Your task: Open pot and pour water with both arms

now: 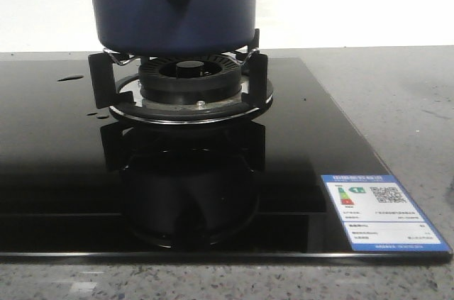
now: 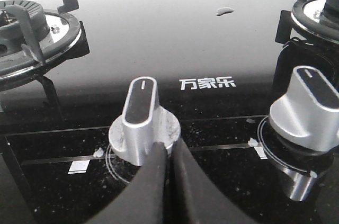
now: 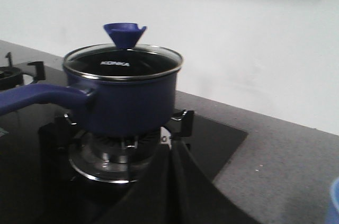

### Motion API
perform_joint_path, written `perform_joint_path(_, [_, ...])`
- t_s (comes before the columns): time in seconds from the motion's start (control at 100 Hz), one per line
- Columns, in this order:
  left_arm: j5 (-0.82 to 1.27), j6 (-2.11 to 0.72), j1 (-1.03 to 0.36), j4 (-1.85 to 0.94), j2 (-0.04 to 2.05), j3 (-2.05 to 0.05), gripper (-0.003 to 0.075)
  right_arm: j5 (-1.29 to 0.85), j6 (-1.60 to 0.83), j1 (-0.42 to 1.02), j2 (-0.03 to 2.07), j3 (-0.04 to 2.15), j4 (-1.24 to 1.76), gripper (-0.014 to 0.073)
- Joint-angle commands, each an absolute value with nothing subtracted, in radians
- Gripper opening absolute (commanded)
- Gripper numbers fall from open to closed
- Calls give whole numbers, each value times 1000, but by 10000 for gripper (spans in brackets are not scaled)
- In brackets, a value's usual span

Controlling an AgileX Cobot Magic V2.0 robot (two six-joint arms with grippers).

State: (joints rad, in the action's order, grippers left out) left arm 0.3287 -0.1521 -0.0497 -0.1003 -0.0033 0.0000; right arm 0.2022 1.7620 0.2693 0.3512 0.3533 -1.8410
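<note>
The dark navy pot [image 1: 170,6] stands on the right burner's black supports, its handle bracket and rivet facing the front camera. In the right wrist view the pot [image 3: 127,99] carries a glass lid [image 3: 123,62] with a blue cone-shaped knob [image 3: 125,33], and its long blue handle [image 3: 37,97] reaches sideways. My right gripper [image 3: 170,147] is shut and empty, low and in front of the pot, apart from it. Over the cooktop's front strip my left gripper [image 2: 169,144] is shut and empty, its tips right by a silver control knob [image 2: 142,115]. Neither gripper shows in the front view.
The black glass cooktop [image 1: 64,172] has a burner ring [image 1: 190,94] under the pot, a second burner [image 2: 32,28], a second silver knob [image 2: 306,106], water drops [image 2: 225,10] and an energy label [image 1: 379,211]. Grey speckled counter [image 1: 397,94] surrounds it. Something pale blue [image 3: 335,203] shows at one edge.
</note>
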Motion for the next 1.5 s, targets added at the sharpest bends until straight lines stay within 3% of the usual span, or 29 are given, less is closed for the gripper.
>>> perform_joint_path(0.0, [285, -142, -48, -106, -30, 35, -19, 76, 1752, 266, 353, 367, -1857, -67])
perform_joint_path(0.18, [285, -142, -48, -106, -30, 35, -19, -36, 1663, 266, 338, 331, -1720, -67])
perform_joint_path(0.33, [285, -142, -48, -106, -30, 35, -19, -134, 901, 266, 278, 327, -1073, -67])
perform_joint_path(0.38, [285, -142, -48, -106, -30, 35, -19, -176, 774, 266, 242, 325, -935, -67])
perform_joint_path(0.74, [285, -142, -48, -106, -30, 35, -19, -315, 774, 266, 220, 280, -926, -67])
perform_joint_path(0.84, [285, -142, -48, -106, -30, 35, -19, -330, 736, 258, 210, 235, -762, -67])
perform_joint_path(1.07, [285, -142, -48, -106, -30, 35, -19, -306, 462, 141, 124, 110, -439, -67])
perform_joint_path(1.27, [285, -142, -48, -106, -30, 35, -19, -238, 449, 15, -3, -16, -344, -67])
perform_joint_path(1.49, [283, -142, -48, -108, -30, 35, -19, -317, 442, -16, -26, -36, -302, -67])
